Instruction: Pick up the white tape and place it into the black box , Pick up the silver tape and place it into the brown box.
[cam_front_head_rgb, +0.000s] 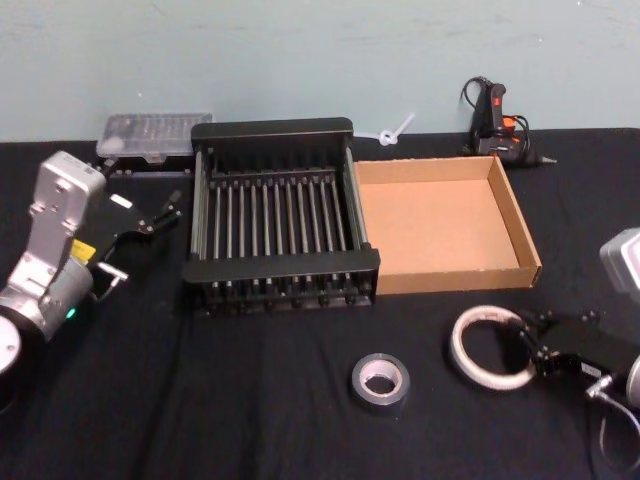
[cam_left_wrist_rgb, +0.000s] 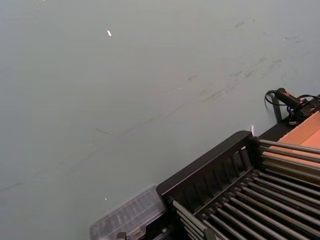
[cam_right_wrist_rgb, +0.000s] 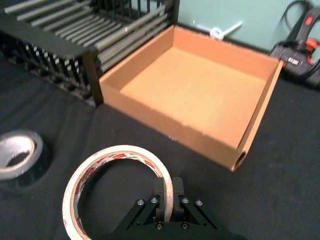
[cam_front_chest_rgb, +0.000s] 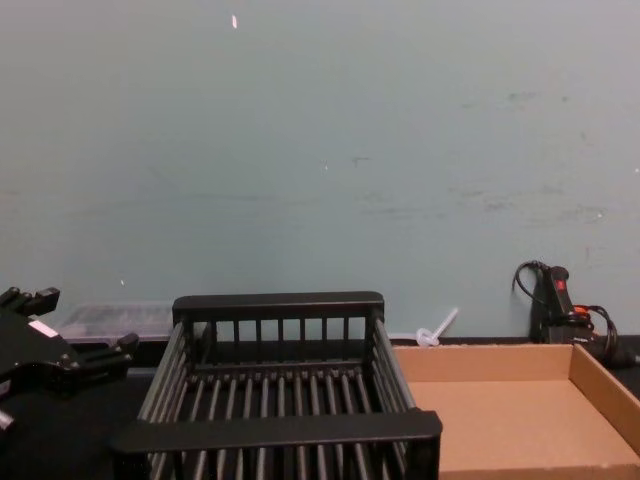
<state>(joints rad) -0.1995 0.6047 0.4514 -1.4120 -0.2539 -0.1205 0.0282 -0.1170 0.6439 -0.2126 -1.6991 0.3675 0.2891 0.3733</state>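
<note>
white tape (cam_right_wrist_rgb: 118, 186): light, stiff ring; right gripper (cam_right_wrist_rgb: 167, 196) pinches its near wall, fingers inside and outside
silver tape (cam_front_head_rgb: 380, 382): left of that gripper, untouched
left gripper (cam_front_head_rgb: 150, 219): spread, parked beside black box (cam_front_head_rgb: 272, 132); you lift the tape gently

You get soft, even light from overhead, a little dim, with a cool greenish tint off the wall (cam_front_chest_rgb: 320, 150). Shadows on the black table cloth (cam_front_head_rgb: 250, 420) are faint and short, so dark things merge with it; watch the black box (cam_front_head_rgb: 280, 215), whose bars lose detail against the cloth. The brown box (cam_right_wrist_rgb: 195, 90) reads bright and clear. The silver tape (cam_right_wrist_rgb: 17, 155) is soft and out of focus at the right wrist view's edge, while the white tape (cam_right_wrist_rgb: 117, 192) is sharper. You see no strong glare.
</note>
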